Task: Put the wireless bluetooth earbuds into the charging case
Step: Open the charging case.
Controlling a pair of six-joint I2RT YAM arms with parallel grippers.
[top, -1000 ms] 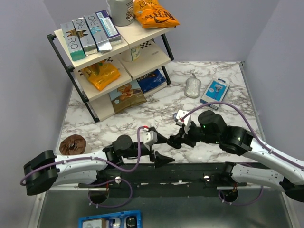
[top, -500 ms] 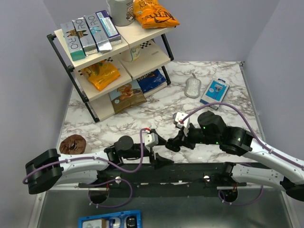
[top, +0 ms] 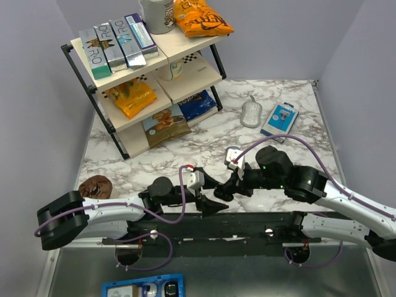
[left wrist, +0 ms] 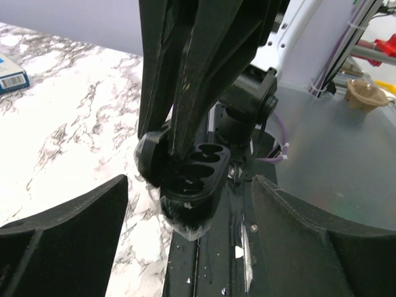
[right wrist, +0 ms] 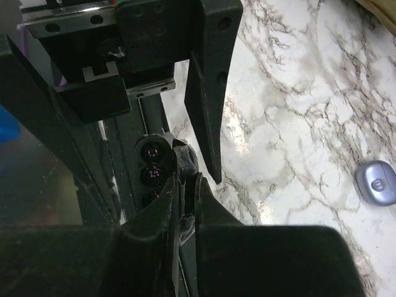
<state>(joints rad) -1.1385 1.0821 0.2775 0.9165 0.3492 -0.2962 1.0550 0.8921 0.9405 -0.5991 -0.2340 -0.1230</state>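
**Both grippers meeting high above the black mounting rail [top: 247,226], which is fixed along the near edge of the white marble-patterned tabletop [top: 185,145].**

A small black charging case [left wrist: 193,175] with a row of round recesses [left wrist: 204,152] in its upper face is held high above the tabletop. The case is clamped at one end by the right gripper [right wrist: 187,179], whose jaws are drawn together to a narrow slit upon it.

The left gripper [left wrist: 189,185] is presented from the opposite direction along the rail. Its jaws are spread wide, and its fingers [left wrist: 74,229] are seen on either side of the case, apart from it.

In the overhead view the two grippers are seen just beside each other, the left one lying closer to the rail.

In the right wrist view, shiny round forms are visible within the recesses. The tiny glossy black earbuds cannot be distinguished from the case there, so it cannot be told whether they are seated.

A grey-blue oval object [right wrist: 375,182] lies flat on the marble, well beyond the rail.
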